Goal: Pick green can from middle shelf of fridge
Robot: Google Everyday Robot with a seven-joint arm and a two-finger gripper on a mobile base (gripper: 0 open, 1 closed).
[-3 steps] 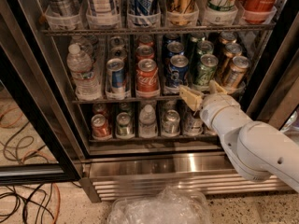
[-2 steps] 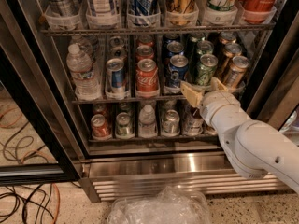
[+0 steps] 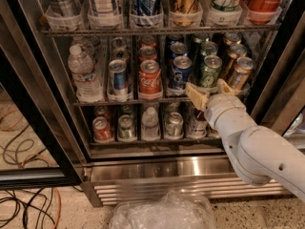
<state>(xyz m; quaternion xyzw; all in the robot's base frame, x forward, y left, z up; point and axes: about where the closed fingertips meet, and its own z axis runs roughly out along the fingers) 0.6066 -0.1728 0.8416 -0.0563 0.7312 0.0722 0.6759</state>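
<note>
The green can [image 3: 209, 70] stands upright at the front of its lane on the middle shelf [image 3: 95, 102] of the open fridge [image 3: 157, 171]. More green cans stand behind it. My gripper [image 3: 210, 91] is open, right in front of the can's lower part. One tan finger [image 3: 197, 96] is at the can's lower left and the other finger [image 3: 224, 86] at its lower right. The fingers straddle the can's base and are not closed on it.
A blue can [image 3: 180, 71] stands just left of the green one and a bronze-gold can [image 3: 240, 72] just right. A red cola can [image 3: 149, 78] and a water bottle [image 3: 84, 75] are further left. Tall cans fill the rack above. A crumpled plastic bag [image 3: 162, 213] and cables [image 3: 24, 208] lie on the floor.
My gripper has moved slightly up and forward toward the green can. The cans have not moved.
</note>
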